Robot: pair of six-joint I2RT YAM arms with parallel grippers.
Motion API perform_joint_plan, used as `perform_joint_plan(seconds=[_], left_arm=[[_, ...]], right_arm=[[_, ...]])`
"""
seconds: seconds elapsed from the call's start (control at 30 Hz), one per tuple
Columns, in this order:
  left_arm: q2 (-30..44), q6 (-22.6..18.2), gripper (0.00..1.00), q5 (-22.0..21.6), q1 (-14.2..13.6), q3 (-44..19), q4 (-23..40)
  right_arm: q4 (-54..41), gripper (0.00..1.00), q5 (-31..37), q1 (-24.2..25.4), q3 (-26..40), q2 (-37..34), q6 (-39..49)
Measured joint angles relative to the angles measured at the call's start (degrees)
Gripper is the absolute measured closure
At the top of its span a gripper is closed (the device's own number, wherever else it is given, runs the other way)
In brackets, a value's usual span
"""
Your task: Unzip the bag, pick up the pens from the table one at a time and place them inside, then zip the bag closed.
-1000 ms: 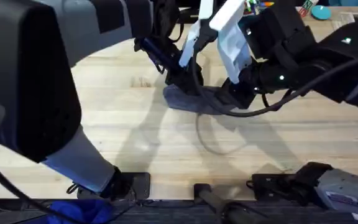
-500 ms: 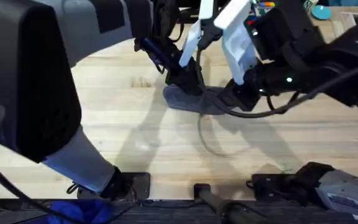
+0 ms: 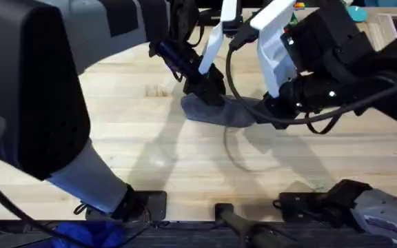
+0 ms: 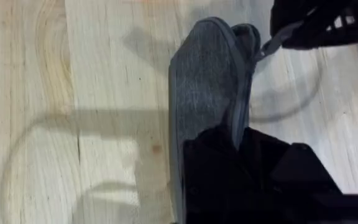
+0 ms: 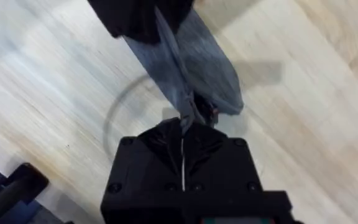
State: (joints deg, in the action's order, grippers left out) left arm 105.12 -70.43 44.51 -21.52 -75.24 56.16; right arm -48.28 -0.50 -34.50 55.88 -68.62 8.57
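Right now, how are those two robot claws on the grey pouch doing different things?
The left gripper clamps one end of the bag, holding it above the table. The right gripper is shut on the small zipper pull at the opposite end. The left grips broad fabric; the right pinches a thin tab. Both are black and shut.
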Motion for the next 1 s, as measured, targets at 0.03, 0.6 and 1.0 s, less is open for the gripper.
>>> perform_joint_plan(seconds=[0.03, 0.6, 1.0], left_arm=[[-0.01, -0.01, 0.958, 0.00, 0.01, 0.00, 0.03], [-0.02, -0.02, 0.958, 0.66, -0.09, 0.00, 0.22], [0.00, -0.02, 0.959, 0.68, 0.07, 0.00, -0.06]], right_arm=[[-0.59, 0.968, 0.43, 0.00, 0.00, 0.00, -0.66], [-6.91, 0.968, 3.79, 0.23, 0.13, 0.00, -11.35], [-10.67, 0.968, 1.90, 7.59, 0.26, 0.02, -16.29]])
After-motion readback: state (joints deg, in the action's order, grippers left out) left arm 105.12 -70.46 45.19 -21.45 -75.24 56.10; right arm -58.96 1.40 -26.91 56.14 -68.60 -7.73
